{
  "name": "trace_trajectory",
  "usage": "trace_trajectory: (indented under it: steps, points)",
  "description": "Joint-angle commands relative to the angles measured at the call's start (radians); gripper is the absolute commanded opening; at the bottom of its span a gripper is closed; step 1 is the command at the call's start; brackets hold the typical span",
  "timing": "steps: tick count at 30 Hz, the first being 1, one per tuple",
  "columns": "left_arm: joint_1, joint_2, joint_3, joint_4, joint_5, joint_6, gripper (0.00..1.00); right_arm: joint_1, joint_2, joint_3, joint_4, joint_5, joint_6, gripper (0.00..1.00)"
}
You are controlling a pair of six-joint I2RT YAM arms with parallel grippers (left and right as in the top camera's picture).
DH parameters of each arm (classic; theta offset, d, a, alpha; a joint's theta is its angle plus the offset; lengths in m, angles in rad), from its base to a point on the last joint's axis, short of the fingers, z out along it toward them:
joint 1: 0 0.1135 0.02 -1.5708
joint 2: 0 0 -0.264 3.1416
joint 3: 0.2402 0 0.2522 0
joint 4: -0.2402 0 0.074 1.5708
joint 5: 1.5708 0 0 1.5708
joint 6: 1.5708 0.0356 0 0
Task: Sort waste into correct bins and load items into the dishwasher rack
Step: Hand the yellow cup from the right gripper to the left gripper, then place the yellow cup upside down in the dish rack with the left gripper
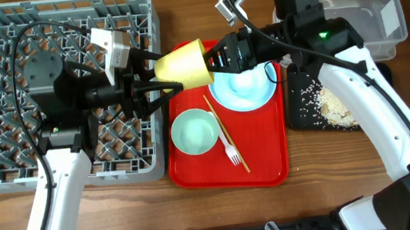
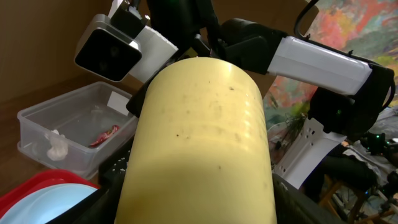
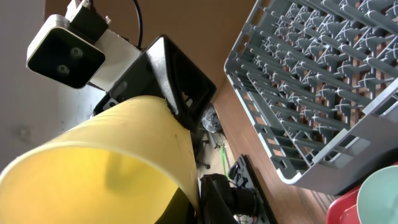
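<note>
The yellow cup (image 1: 184, 63) hangs on its side between both arms, above the red tray's left edge. My left gripper (image 1: 157, 78) is closing on its narrow base end; the cup fills the left wrist view (image 2: 199, 137). My right gripper (image 1: 218, 58) pinches its rim, one finger inside; the cup also shows in the right wrist view (image 3: 112, 155). The grey dishwasher rack (image 1: 11, 180) stands at the left. The pale green saucer (image 1: 194, 130), chopsticks (image 1: 220, 125), white fork (image 1: 233, 157) and light blue plate with the bowl (image 1: 242, 89) lie on the red tray.
The red tray (image 1: 227, 176) sits in the middle. The black tray (image 1: 302, 115) with rice scraps (image 1: 337, 105) is at the right. The clear tub (image 1: 370, 11) behind it holds the red wrapper (image 2: 106, 135) and white tissue (image 2: 57, 145).
</note>
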Motion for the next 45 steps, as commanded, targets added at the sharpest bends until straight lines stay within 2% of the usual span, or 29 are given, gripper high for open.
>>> trace_trajectory:
  steps: [1, 14, 16, 17, 20, 25, 28, 30, 32, 36, 42, 45]
  points:
    - [-0.004, 0.001, 0.010, 0.004, -0.004, -0.002, 0.64, 0.012, 0.012, -0.001, 0.000, -0.032, 0.003, 0.04]
    - [-0.004, 0.001, 0.010, 0.003, -0.004, -0.002, 0.52, 0.012, 0.012, -0.001, 0.000, -0.032, 0.003, 0.05]
    - [-0.001, 0.001, 0.010, 0.003, -0.005, -0.002, 0.50, 0.012, 0.012, -0.001, 0.000, -0.031, 0.002, 0.11]
    - [0.001, 0.001, 0.010, 0.002, -0.008, -0.002, 0.48, 0.012, 0.012, -0.001, 0.000, -0.030, 0.002, 0.19]
    - [0.014, 0.001, 0.010, -0.011, -0.017, -0.002, 0.41, 0.011, 0.012, -0.001, 0.000, -0.012, 0.002, 0.31]
    - [0.054, 0.001, 0.010, -0.085, -0.056, 0.002, 0.33, -0.007, 0.012, -0.001, 0.001, 0.035, 0.002, 0.38]
    - [0.084, 0.002, 0.010, -0.145, -0.084, 0.010, 0.25, -0.028, 0.012, -0.001, 0.000, 0.090, 0.002, 0.40]
    - [0.104, 0.002, 0.010, -0.186, -0.112, 0.028, 0.12, -0.043, 0.012, -0.001, 0.000, 0.149, 0.002, 0.40]
    - [0.130, 0.002, 0.010, -0.264, -0.175, 0.068, 0.04, -0.059, 0.012, -0.001, -0.006, 0.229, 0.002, 0.40]
    - [0.163, 0.001, 0.010, -0.422, -0.379, 0.108, 0.04, -0.081, 0.012, -0.001, -0.051, 0.388, -0.013, 0.40]
    - [0.206, -0.013, 0.013, -0.626, -0.666, 0.107, 0.04, -0.085, 0.011, 0.000, -0.202, 0.625, -0.127, 0.38]
    - [0.239, -0.029, 0.064, -0.799, -0.818, 0.107, 0.04, -0.085, 0.005, 0.002, -0.287, 0.740, -0.184, 0.38]
